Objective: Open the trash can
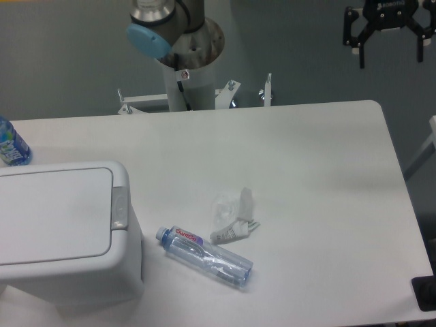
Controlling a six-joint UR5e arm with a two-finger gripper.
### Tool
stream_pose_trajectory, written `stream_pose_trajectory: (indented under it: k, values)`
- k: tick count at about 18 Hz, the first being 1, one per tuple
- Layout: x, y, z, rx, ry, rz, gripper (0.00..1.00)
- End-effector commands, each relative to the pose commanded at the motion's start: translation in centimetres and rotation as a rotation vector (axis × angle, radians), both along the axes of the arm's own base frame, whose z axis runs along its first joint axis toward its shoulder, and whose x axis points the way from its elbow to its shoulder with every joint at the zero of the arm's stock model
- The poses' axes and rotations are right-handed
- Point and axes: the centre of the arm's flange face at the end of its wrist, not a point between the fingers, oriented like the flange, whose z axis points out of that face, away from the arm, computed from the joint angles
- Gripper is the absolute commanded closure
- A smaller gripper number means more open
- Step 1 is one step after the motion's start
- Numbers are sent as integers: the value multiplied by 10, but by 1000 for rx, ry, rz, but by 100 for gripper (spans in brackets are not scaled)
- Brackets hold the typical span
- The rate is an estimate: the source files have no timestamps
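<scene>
The trash can (61, 231) is a large white bin with rounded corners at the table's front left. Its flat lid (51, 214) lies shut, and a small grey push-button strip (120, 208) sits on its right edge. My gripper (388, 60) hangs high at the back right, beyond the table's far corner and far from the trash can. Its two black fingers are spread wide, open, with nothing between them.
A clear plastic bottle (208, 257) lies on its side right of the bin. Crumpled clear wrapping and a small white tube (233, 214) lie just behind it. A blue-labelled bottle (10, 144) stands at the left edge. The arm's base column (184, 68) rises behind the table.
</scene>
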Motion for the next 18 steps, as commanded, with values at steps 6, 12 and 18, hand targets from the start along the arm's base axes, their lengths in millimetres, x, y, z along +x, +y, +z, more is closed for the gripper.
stream_pose_trajectory:
  k: [6,12,18]
  values:
    - [1,7,10,80,-51,115,0]
    - [20,72,13,143,-127,131,0]
    - [57,189,2,214,-308,219,0]
